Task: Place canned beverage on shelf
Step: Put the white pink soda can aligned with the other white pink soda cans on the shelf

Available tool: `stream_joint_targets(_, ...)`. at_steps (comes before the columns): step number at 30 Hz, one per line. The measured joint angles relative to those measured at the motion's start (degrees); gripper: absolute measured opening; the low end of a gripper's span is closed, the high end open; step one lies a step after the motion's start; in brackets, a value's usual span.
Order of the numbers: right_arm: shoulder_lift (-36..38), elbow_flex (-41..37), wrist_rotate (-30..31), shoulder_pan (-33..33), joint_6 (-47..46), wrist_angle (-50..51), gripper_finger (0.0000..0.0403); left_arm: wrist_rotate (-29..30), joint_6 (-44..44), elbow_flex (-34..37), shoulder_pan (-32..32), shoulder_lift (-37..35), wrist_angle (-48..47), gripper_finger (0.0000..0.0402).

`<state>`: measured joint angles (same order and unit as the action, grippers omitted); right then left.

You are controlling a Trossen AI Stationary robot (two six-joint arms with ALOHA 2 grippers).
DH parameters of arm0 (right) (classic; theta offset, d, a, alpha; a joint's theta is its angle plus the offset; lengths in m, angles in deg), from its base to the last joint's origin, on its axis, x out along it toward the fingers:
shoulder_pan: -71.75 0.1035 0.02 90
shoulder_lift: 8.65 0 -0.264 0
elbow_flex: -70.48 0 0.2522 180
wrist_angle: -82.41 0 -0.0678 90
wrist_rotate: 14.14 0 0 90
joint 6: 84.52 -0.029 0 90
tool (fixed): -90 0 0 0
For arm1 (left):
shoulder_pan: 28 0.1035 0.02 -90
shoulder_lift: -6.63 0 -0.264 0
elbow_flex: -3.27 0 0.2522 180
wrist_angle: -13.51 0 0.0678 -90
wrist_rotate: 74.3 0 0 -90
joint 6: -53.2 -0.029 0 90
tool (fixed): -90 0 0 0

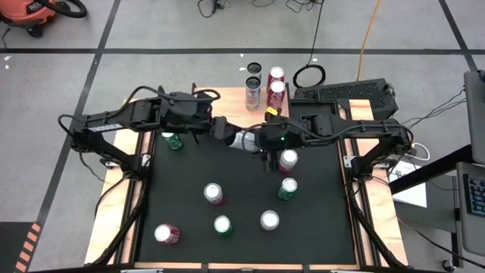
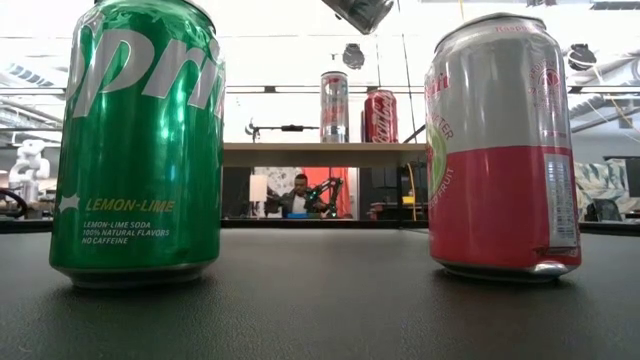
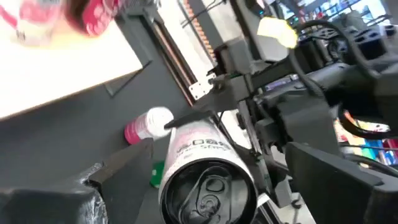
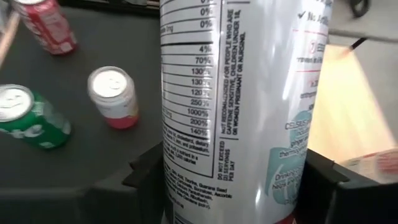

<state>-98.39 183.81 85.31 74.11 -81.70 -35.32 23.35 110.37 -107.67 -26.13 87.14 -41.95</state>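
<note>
Clamping a white can (image 4: 236, 106) mid-air, the right gripper (image 4: 230, 180) is holding it while the left gripper (image 1: 221, 127) is gaping beside it

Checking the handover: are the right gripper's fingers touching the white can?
Touching. The right wrist view shows the white can seated between the right gripper fingers, both pressed against its sides.

In the right wrist view the white can (image 4: 236, 106) runs off the top and bottom edges, hiding its ends. In the low view, only its lower end shows at the top edge. In the left wrist view, cans on the shelf (image 3: 56, 68) at upper left are a blur. In the high view, the left claw's fingers are too small to make out.
</note>
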Motion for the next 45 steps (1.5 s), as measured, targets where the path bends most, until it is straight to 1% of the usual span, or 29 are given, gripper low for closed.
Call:
stream_joint_targets(4, 0.1, 0.0, -4.6, -0.6, -3.2, 0.2, 0.0231, 0.4, -7.3, 0.0, 0.0, -0.8, 3.5, 0.0365)
stream_joint_targets(9, 0.1, 0.0, -12.6, -1.9, -8.3, -0.2, 0.023, -1.4, -20.6, 0.0, 0.0, -1.9, 11.9, 0.0365)
stream_joint_targets(14, 0.1, 0.0, -17.5, -3.2, -13.2, -1.3, 0.023, -1.5, -33.9, 0.0, 0.0, -3.4, 19.6, 0.0365)
stream_joint_targets(17, 0.1, 0.0, -19.0, -3.7, -15.5, -2.5, 0.0232, -1.1, -40.7, 0.0, 0.0, -4.2, 21.2, 0.0365)
stream_joint_targets(20, 0.1, 0.0, -20.5, -4.3, -18.0, -4.3, 0.0233, 0.9, -45.8, 0.0, 0.0, -5.0, 21.9, 0.0365)
stream_joint_targets(22, 0.1, 0.0, -20.6, -4.5, -19.8, -5.9, 0.0234, 1.5, -46.0, 0.0, 0.1, -5.4, 21.6, 0.0365)
stream_joint_targets(25, 0.1, 0.0, -23.0, -5.0, -21.8, -8.4, 0.0234, 1.6, -45.7, 0.0, 0.3, -6.0, 20.8, 0.0365)
stream_joint_targets(28, 0.1, 0.0, -24.8, -5.1, -23.5, -11.1, 0.0234, 0.3, -44.0, 0.0, 0.8, -7.0, 19.1, 0.0365)
stream_joint_targets(34, 0.1, 0.0, -30.3, -5.7, -26.9, -17.1, 0.0235, -9.8, -38.2, 0.0, 3.7, -8.6, 12.7, 0.0365)
stream_joint_targets(39, 0.1, 0.0, -34.5, -6.5, -30.6, -20.9, 0.0235, -16.4, -38.2, 0.0, 5.0, -9.9, 10.6, 0.0365)
stream_joint_targets(41, 0.1, 0.0, -36.3, -6.7, -31.8, -22.1, 0.0235, -17.7, -38.2, 0.0, 5.5, -10.3, 10.5, 0.0365)
stream_joint_targets(45, 0.1, 0.0, -40.8, -7.3, -33.8, -23.9, 0.0235, -18.2, -38.3, 0.0, 6.8, -10.8, 10.2, 0.0365)
